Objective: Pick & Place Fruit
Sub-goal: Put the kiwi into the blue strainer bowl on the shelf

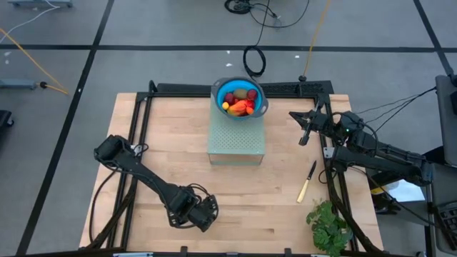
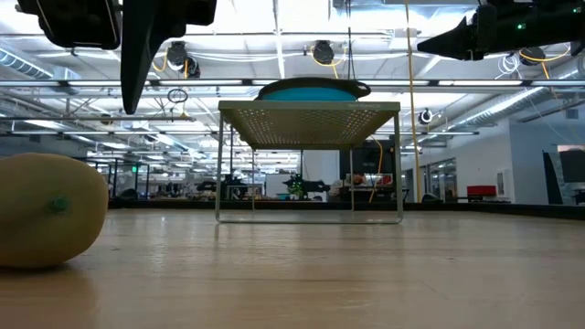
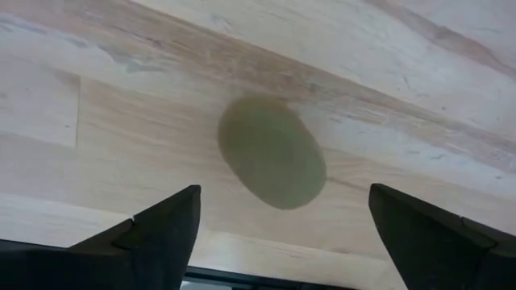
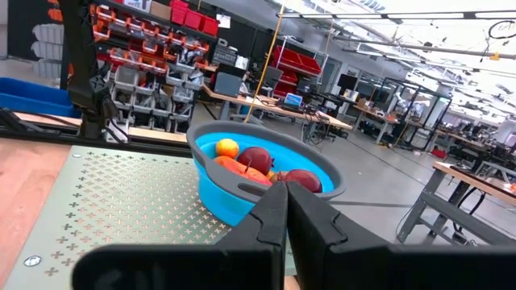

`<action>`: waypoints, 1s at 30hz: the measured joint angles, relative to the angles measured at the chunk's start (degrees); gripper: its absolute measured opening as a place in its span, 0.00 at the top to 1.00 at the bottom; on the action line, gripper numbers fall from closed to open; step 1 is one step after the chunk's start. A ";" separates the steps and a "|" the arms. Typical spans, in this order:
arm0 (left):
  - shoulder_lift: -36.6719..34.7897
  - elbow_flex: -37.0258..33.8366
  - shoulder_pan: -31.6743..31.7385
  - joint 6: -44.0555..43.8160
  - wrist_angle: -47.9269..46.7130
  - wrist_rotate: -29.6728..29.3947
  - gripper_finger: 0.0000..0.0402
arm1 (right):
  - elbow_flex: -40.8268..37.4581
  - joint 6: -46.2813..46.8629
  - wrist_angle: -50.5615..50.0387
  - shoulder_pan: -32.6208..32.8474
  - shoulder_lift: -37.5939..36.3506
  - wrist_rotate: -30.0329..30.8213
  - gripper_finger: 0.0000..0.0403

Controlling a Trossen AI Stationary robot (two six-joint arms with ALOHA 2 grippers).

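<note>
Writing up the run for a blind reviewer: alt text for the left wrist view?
A brownish-green oval fruit lies on the light wooden table, centred beyond the open left gripper, whose two dark fingers frame it without touching.

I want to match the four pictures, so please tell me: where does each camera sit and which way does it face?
High: above the table, looking straight down; both arms show, with the bowl on the rack.
Low: at table height, looking level at the rack; arms hang above, the kiwi near.
Left wrist: looks down between open fingers at the kiwi.
Right wrist: looks past shut fingers at the bowl.
Shared: the kiwi shows in low and left wrist.
</note>
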 joint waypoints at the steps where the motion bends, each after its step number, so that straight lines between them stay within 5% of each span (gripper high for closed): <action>1: 0.00 0.02 0.02 -0.04 0.01 -0.01 0.11 | 0.00 0.00 0.00 0.00 0.00 0.00 0.99; 18: 4.86 0.00 0.44 -1.34 2.04 2.48 0.07 | 0.00 0.02 0.04 0.01 0.01 -0.15 0.99; 30: 5.64 0.00 0.61 3.22 4.35 -1.06 0.04 | 0.00 0.02 0.23 0.01 0.00 -0.17 0.99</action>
